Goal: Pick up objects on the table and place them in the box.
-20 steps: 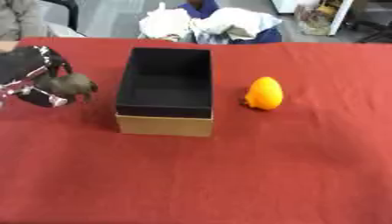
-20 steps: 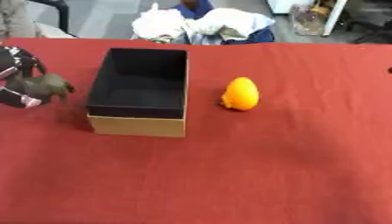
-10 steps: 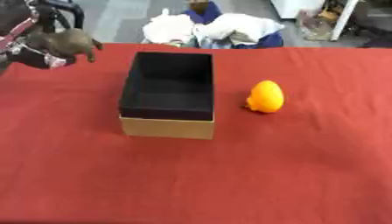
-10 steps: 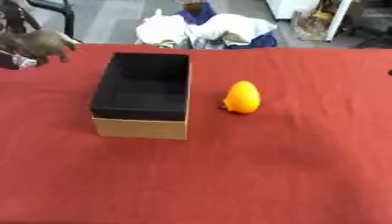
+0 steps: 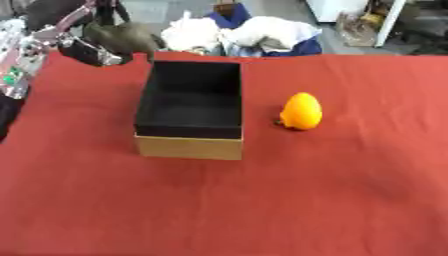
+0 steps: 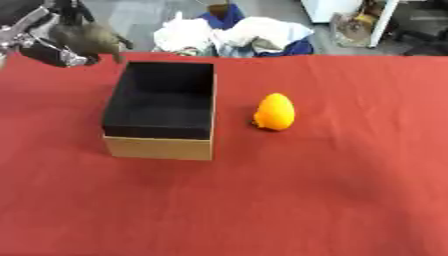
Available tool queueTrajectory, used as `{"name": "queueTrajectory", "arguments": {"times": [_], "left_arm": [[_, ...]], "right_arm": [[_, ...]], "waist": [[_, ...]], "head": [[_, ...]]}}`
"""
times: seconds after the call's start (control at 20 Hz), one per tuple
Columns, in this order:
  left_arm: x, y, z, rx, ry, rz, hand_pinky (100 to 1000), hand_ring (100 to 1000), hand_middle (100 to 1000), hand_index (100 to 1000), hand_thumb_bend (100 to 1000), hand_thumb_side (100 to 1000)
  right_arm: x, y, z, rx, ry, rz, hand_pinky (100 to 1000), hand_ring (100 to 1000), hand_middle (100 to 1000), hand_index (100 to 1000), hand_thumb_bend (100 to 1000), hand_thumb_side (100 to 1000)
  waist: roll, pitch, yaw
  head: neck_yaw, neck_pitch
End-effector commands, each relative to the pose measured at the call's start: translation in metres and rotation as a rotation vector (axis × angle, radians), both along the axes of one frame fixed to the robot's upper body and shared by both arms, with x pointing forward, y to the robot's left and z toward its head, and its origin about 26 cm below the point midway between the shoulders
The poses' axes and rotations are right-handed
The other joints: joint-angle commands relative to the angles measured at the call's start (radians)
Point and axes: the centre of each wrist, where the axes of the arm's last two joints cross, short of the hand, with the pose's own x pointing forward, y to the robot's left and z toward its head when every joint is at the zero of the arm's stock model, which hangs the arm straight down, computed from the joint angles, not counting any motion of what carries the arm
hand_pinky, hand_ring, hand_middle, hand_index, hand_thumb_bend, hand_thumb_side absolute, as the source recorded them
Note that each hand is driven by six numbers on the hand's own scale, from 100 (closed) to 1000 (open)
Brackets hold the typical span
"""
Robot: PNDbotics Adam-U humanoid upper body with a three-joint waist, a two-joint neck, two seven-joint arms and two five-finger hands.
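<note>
- Left hand (image 5: 87, 47), fingers curled around a dull grey-brown lumpy object (image 5: 122, 36), held above the bench at the box's 10 o'clock.
- Open black-lined cardboard box (image 5: 192, 107) on red bench (image 5: 262, 200).
- Orange egg-shaped object (image 5: 301, 111) at the box's 3 o'clock.

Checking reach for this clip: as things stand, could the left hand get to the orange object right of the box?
Probably not directly: the left hand is curled around a dark grey-brown object at the far left, and the open black box stands between it and the orange object.
</note>
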Motion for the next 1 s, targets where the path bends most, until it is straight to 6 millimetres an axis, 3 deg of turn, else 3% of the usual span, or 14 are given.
{"name": "queueTrajectory", "arguments": {"times": [0.05, 0.45, 0.8, 1.0], "left_arm": [[0.005, -0.013, 0.008, 0.033, -0.014, -0.048, 528, 341, 340, 522, 390, 100], [0.011, -0.048, -0.025, 0.136, 0.076, -0.165, 560, 398, 396, 576, 334, 170], [0.010, -0.048, -0.050, 0.343, 0.199, -0.166, 624, 501, 498, 674, 342, 301], [0.008, -0.039, -0.053, 0.442, 0.269, -0.138, 664, 582, 604, 768, 323, 612]], "right_arm": [[0.001, 0.000, 0.015, -0.013, -0.039, 0.013, 803, 697, 700, 839, 100, 562], [0.001, 0.002, 0.012, -0.007, -0.032, 0.021, 803, 695, 698, 838, 100, 574], [0.001, 0.001, 0.012, -0.008, -0.034, 0.020, 802, 694, 697, 837, 100, 572], [0.002, 0.000, 0.013, -0.012, -0.035, 0.019, 802, 694, 697, 837, 100, 567]], "waist": [[-0.001, -0.013, -0.006], [-0.004, -0.008, -0.022], [-0.003, -0.006, -0.020], [-0.005, -0.005, -0.014]], "head": [[0.010, -0.012], [0.024, -0.018], [0.024, -0.015], [0.021, -0.014]]}}
